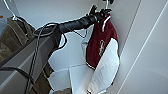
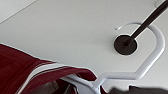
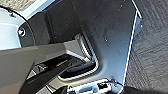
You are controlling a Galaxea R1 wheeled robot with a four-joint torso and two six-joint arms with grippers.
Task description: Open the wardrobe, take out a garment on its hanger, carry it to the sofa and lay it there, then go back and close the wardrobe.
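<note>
**Jacket hanging lengthwise inside the open wardrobe, left arm raised to its hanger**

The maroon jacket (image 1: 101, 45) is seen hanging inside the white wardrobe (image 1: 150, 57), toward the right of the interior, close beside the right-hand wall. Its long axis runs vertically: the striped collar is at the top, the hem and a white sleeve (image 1: 106, 70) point downward. The chest emblem is turned toward the camera.

The left arm is extended up and to the right, and the left gripper (image 1: 100, 12) is placed at the jacket's collar, just under the hanger's hook. How far its fingers are spread, and whether anything is gripped, cannot be told.

In the left wrist view the white hanger (image 2: 140, 72) is shown with its curved hook looped over a dark rail (image 2: 147, 21), which is fixed to the white panel by a round dark mount (image 2: 125, 45). The collar lies over the hanger's arm.

An olive-brown garment (image 1: 12, 40) is hung at the far left.
</note>
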